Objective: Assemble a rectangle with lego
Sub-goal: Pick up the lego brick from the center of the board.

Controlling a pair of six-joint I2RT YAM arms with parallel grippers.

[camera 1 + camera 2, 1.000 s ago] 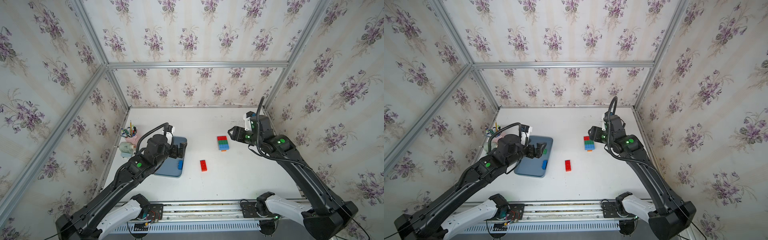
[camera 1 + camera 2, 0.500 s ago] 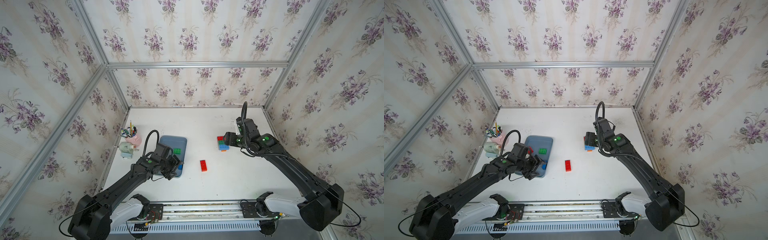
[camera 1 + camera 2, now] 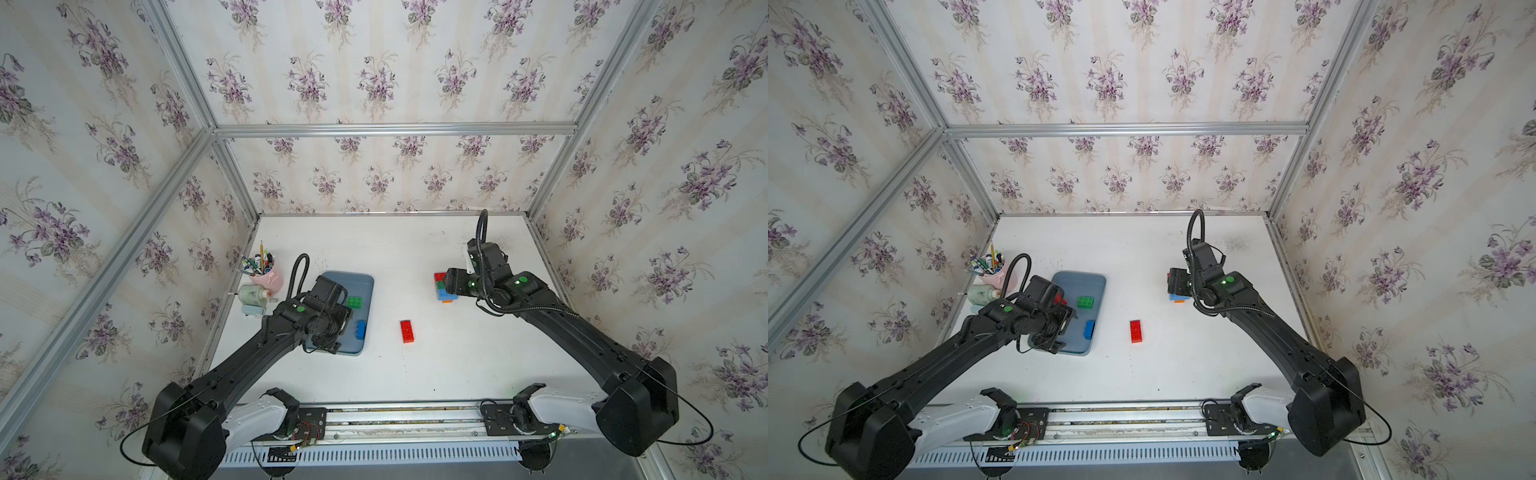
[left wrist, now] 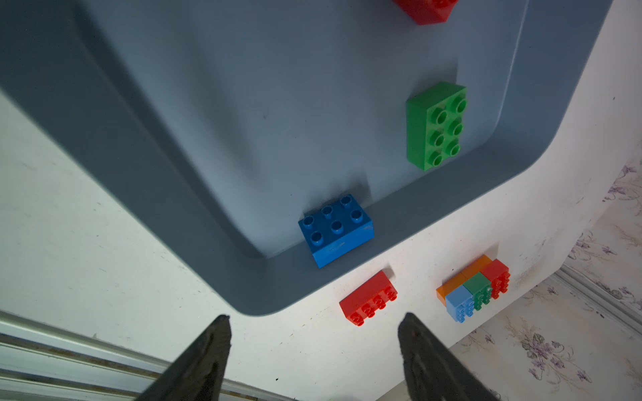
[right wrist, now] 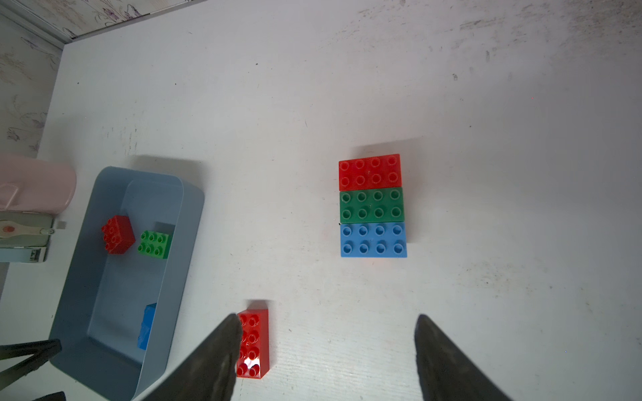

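Left end effector and right end effector, both with jaws wide apart, empty.

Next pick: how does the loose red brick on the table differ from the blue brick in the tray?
The red brick is longer, two by four studs; the blue brick is two by three. The red brick lies on the bare table, between the tray and the assembled bricks; the blue brick sits inside the tray, against its wall. Both are loose with studs visible, and neither is being held.
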